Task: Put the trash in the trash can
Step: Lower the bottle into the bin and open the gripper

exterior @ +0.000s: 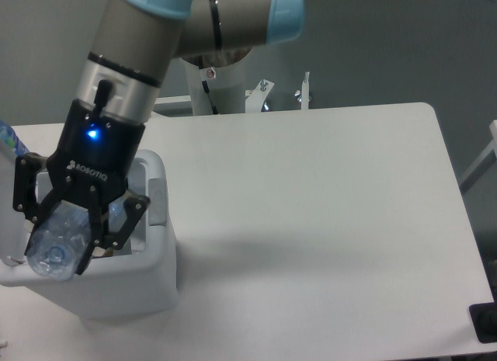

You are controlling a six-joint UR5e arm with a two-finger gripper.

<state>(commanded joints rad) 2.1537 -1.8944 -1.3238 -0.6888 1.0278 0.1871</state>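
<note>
My gripper hangs over the open top of the white trash can at the table's front left. Its fingers are closed on the crumpled clear plastic bottle, which is tilted, with its lower end just above the can's near rim. Part of the bottle sits inside the can's opening. The can's lid shows as a grey-white flap at the right of the opening. The white wrapper is out of view.
The white table stretches to the right of the can. A blue-and-clear item pokes in at the left edge. The arm's white base column stands behind the table's far edge. A dark object sits at the front right corner.
</note>
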